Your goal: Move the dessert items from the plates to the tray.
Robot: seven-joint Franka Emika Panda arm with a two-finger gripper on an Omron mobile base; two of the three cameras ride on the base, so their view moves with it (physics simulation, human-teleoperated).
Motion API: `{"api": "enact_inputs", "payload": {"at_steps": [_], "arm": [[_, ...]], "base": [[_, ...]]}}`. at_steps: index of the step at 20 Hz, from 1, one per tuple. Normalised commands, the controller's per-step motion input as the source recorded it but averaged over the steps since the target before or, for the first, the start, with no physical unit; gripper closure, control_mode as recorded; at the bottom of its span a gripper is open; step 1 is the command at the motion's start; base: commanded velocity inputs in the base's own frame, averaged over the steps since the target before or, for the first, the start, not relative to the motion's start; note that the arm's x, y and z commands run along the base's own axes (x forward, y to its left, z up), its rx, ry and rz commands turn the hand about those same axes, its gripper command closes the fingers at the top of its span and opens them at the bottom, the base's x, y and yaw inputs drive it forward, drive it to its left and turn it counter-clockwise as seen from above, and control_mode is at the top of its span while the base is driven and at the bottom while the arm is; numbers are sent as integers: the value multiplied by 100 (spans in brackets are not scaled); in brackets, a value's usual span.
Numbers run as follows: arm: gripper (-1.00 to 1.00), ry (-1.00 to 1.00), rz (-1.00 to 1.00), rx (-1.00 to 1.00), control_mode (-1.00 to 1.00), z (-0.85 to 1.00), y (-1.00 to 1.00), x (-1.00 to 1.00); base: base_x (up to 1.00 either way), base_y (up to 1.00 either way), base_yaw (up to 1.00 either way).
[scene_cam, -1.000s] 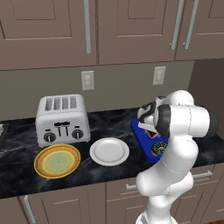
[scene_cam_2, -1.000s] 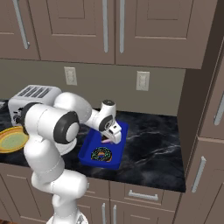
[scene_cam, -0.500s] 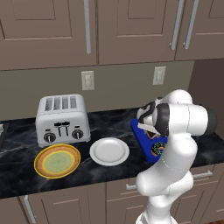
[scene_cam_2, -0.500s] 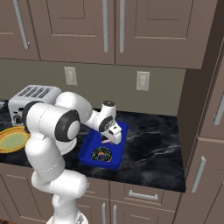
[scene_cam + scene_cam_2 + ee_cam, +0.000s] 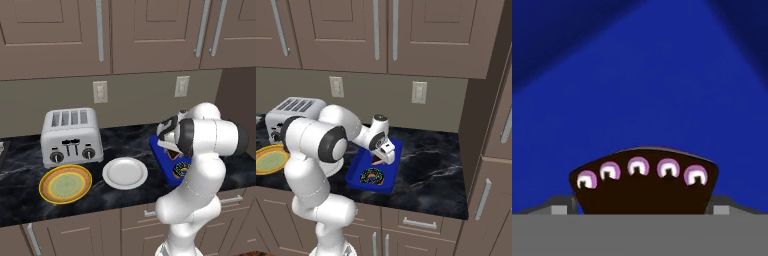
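Dark marbled surface (image 5: 20, 165) running under the wall cabinets, with the silver toaster (image 5: 71, 136) standing toward its back edge at the left. Deep-blue tray (image 5: 358, 167) lying at the right part of the surface, close to the front edge, already carrying the sprinkled donut (image 5: 372, 175) in its front half. Two plates in front of the toaster: orange-rimmed plate (image 5: 65, 183) at the left, near the front edge, and white plate (image 5: 125, 173) just beside it to the right, both bare. Pincer (image 5: 384, 157) lowered over the back half of the tray, apparently pinching the cake wedge (image 5: 644, 187); in the hand view the wedge sits between the two fingertips (image 5: 561, 205) with its row of pink dots facing the camera and the blue tray floor close behind. Cannot tell whether the wedge already rests on the tray or hangs just above it. Judged nearly finished: donut delivered, both plates emptied, only the release of the wedge onto the tray and the withdrawal of the arm left.
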Motion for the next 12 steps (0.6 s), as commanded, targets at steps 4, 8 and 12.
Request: {"api": "enact_inputs", "payload": {"at_steps": [4,8,12], "arm": [[-100,-1,0,0,-100,43,-1,-20],[-100,-1,0,0,-100,53,0,-45],[-100,-2,0,0,-100,50,3,-52]], "base": [[0,0,0],[0,0,0],[0,0,0]]}}
